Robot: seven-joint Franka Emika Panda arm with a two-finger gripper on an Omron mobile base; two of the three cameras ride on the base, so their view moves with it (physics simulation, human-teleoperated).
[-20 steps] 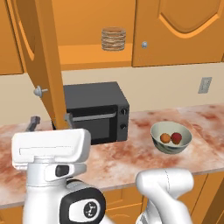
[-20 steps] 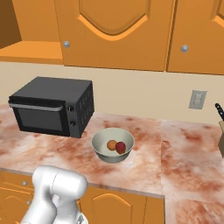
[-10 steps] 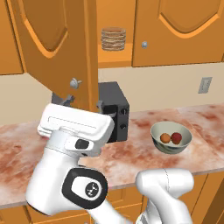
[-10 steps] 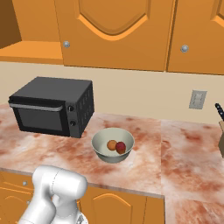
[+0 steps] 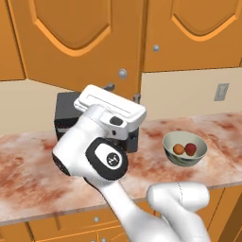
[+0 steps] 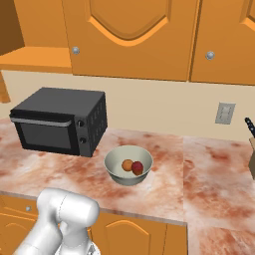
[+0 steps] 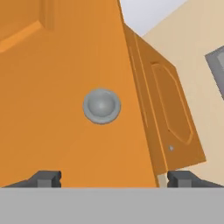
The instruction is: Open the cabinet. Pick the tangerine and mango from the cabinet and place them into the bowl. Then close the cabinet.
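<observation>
Fingers (image 7: 113, 178) stand wide apart and hold nothing, their two dark tips rising on either side of the round silver knob (image 7: 101, 106) on the cabinet (image 5: 78, 42) door, which faces the hand close up. From the left base camera, that door's lower edge hangs just above the white hand, with the knob right over it, and the door's right edge sits close beside the neighbouring door, only a narrow gap between them. Behind the arm, the black microwave (image 6: 60, 121) stands on the worktop (image 6: 209, 184) against the wall. To its right the bowl (image 6: 128, 165) sits in the open on the worktop, apart from the microwave, with bare marbled surface all round it. Inside it the tangerine (image 6: 127, 165) and the redder mango (image 6: 137, 168) lie touching, tangerine on the microwave side. Farther right a wall socket (image 6: 225, 113) sits above the worktop.
</observation>
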